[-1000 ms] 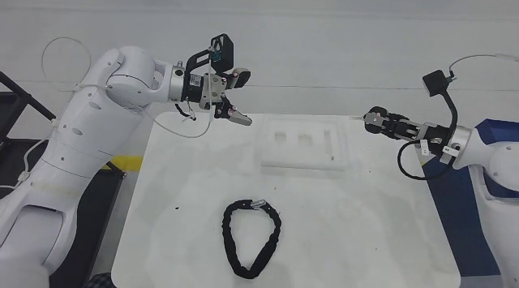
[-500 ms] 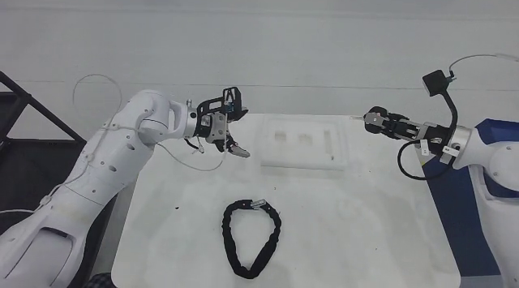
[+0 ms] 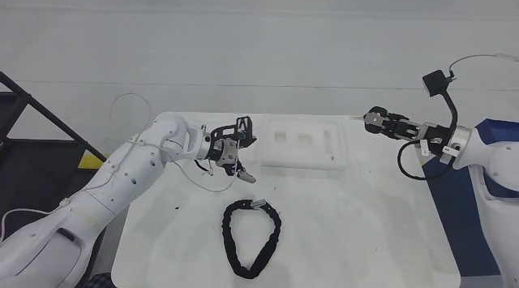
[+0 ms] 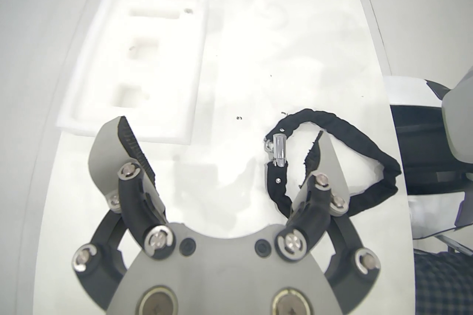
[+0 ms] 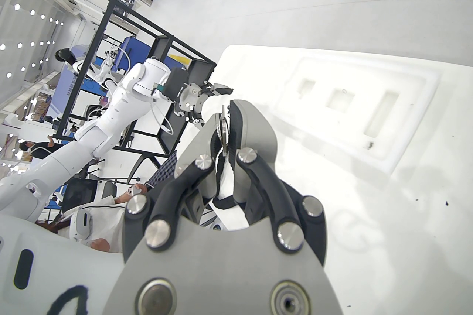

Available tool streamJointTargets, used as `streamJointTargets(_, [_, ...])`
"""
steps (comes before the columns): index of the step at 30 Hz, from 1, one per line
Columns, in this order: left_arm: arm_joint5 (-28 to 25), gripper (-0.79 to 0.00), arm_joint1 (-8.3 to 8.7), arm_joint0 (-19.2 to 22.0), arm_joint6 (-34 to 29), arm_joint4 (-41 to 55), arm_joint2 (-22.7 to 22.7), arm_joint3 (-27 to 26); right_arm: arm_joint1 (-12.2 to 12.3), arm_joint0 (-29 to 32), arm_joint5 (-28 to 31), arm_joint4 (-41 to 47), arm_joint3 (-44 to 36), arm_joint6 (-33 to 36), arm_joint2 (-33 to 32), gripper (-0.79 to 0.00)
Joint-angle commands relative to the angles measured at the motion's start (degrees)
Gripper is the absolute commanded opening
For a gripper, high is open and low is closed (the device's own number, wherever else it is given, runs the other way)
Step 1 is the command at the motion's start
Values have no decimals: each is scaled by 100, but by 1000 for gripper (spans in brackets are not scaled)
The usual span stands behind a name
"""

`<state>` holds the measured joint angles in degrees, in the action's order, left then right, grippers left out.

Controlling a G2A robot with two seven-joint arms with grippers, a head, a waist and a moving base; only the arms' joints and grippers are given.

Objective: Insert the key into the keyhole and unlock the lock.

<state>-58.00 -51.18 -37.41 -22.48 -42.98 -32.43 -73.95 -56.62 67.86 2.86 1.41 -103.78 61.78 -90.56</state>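
Note:
A black fabric-covered chain lock (image 3: 252, 238) lies in a loop on the white table (image 3: 365, 231), its silver lock cylinder (image 4: 278, 150) joining the two ends (image 3: 258, 204). My left gripper (image 3: 241, 168) hangs open just behind and left of the cylinder; in the left wrist view (image 4: 225, 143) the cylinder sits close to one finger. At the table's far right edge, my right gripper (image 3: 369, 118) is shut on a small silver key (image 5: 223, 129), whose tip pokes out leftward (image 3: 357, 117).
A white foam tray (image 3: 305, 144) with several rectangular cut-outs lies at the back middle of the table, between the two grippers. A black metal frame (image 3: 32, 109) stands off the table's left side.
My left arm has swung down and forward from above the table's back left corner toward the chain lock. The right arm with the key has stayed still.

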Motion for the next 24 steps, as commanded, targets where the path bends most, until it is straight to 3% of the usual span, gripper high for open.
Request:
streamJointTargets(1, [0, 0, 18, 112, -172, 170, 313, -27, 0, 0, 0, 0, 0, 0, 0, -785])
streamJointTargets(6, [0, 0, 82, 543, -806, 562, 986, -96, 0, 0, 0, 0, 0, 0, 0, -785])
streamJointTargets(24, [29, 0, 82, 532, -790, 548, 980, -103, 0, 0, 0, 0, 0, 0, 0, -785])
